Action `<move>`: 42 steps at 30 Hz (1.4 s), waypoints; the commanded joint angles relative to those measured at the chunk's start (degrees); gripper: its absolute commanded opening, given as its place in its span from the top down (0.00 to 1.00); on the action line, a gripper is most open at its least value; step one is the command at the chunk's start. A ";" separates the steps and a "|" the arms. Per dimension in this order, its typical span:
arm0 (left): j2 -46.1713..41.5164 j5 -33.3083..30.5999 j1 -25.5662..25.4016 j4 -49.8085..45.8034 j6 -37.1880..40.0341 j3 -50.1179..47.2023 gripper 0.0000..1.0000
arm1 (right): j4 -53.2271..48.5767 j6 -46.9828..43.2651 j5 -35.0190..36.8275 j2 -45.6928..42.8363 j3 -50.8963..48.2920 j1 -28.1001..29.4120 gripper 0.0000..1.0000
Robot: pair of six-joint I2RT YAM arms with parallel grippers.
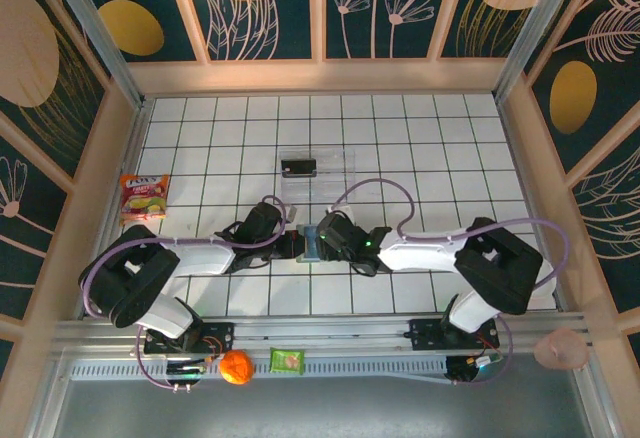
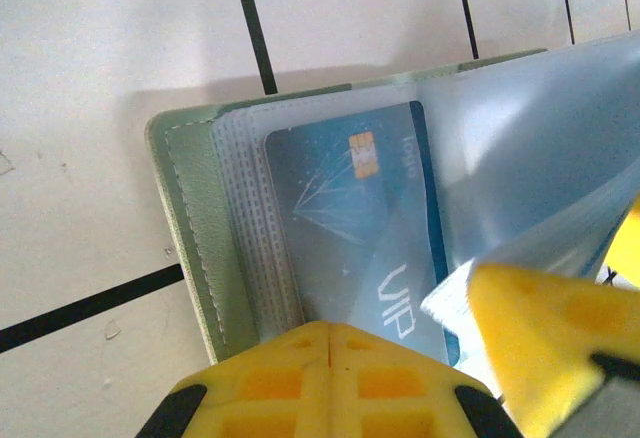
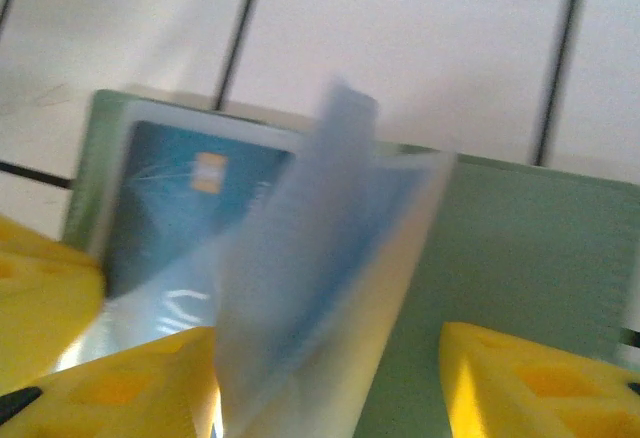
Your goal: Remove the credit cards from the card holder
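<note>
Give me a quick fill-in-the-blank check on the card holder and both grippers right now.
The card holder lies ___ on the table.
The blue credit card tucked inside it reads ___.
The left gripper is ___.
The right gripper, with the raised clear sleeves between its fingers, is ___.
Missing words: open; VIP; shut; open.

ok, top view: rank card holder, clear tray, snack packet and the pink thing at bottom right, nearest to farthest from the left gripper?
From the left gripper:
1. card holder, right at its tips, mid-table.
2. clear tray, just beyond it, toward the back.
3. snack packet, at the table's left edge.
4. pink thing, far right, by the front rail.
</note>
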 commanded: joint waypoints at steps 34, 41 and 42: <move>0.06 -0.43 -0.36 -2.27 0.70 -1.03 1.00 | 3.60 5.20 -22.70 -3.99 -7.34 -11.59 0.81; -1.49 -1.21 -0.31 -2.93 0.52 -1.59 1.00 | 1.85 5.05 -18.51 -7.93 -7.22 -12.34 0.83; -1.72 -1.29 -0.36 -2.89 0.53 -1.53 1.00 | 2.59 4.48 -18.64 -9.64 -6.94 -12.28 0.82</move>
